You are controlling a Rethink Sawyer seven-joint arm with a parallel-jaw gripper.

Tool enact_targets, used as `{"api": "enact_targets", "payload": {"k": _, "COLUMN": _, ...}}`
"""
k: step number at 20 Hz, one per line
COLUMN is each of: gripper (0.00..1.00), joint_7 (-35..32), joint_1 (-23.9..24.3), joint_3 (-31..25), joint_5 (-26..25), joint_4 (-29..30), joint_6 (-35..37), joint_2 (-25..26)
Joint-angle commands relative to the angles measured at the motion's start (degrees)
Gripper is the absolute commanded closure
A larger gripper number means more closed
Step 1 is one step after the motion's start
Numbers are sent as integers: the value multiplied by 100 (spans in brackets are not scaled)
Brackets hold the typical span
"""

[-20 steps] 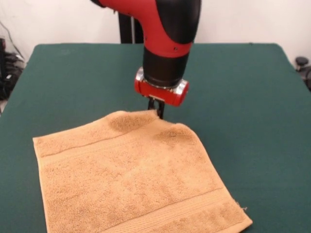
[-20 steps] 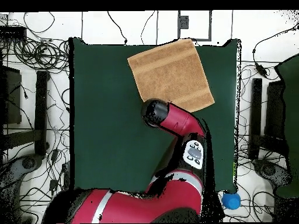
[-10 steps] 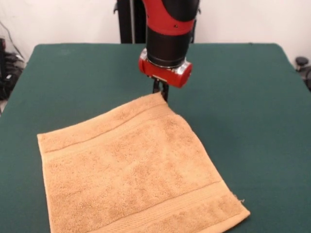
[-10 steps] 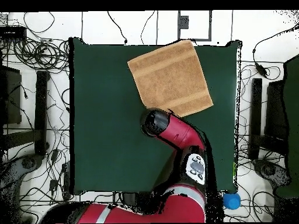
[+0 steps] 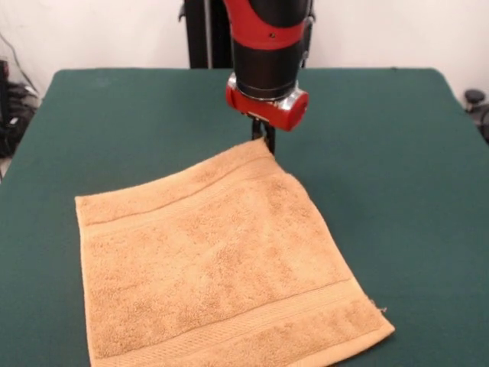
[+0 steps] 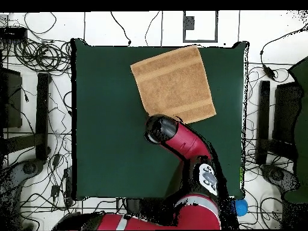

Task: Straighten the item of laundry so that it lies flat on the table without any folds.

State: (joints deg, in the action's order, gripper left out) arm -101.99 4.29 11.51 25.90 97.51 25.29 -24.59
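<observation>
We are dragging the tan-orange terry hand towel (image 5: 218, 264) farther across the dark green desk (image 5: 397, 153), its far-corner hump now flattened, tool (image 5: 263, 140) clamped on that corner.

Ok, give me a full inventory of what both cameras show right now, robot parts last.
towel: one, tan-orange, spread flat on the table, far corner at the claw
table: one, dark green cloth, under everything
ball: one, blue, off the table's corner by the robot base in the overhead view
cables: many, black, on the white floor around the table
arm: one, red and black, coming down over the towel's far corner
claw: one, black, at the towel's far corner; it is closed on it
</observation>
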Motion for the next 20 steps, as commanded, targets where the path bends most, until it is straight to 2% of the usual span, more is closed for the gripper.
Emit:
{"api": "enact_targets", "payload": {"k": 1, "gripper": 100, "joint_7": -1255, "joint_1": 28, "joint_3": -953, "joint_5": 352, "joint_4": 825, "joint_6": 15, "joint_2": 67}}
{"api": "enact_targets", "payload": {"k": 10, "gripper": 100, "joint_7": -1235, "joint_1": 124, "joint_3": -1063, "joint_5": 345, "joint_4": 1034, "joint_6": 11, "joint_2": -73}}
{"api": "enact_targets", "payload": {"k": 20, "gripper": 100, "joint_7": -1293, "joint_1": 307, "joint_3": -1391, "joint_5": 536, "joint_4": 1658, "joint_6": -182, "joint_2": -428}}
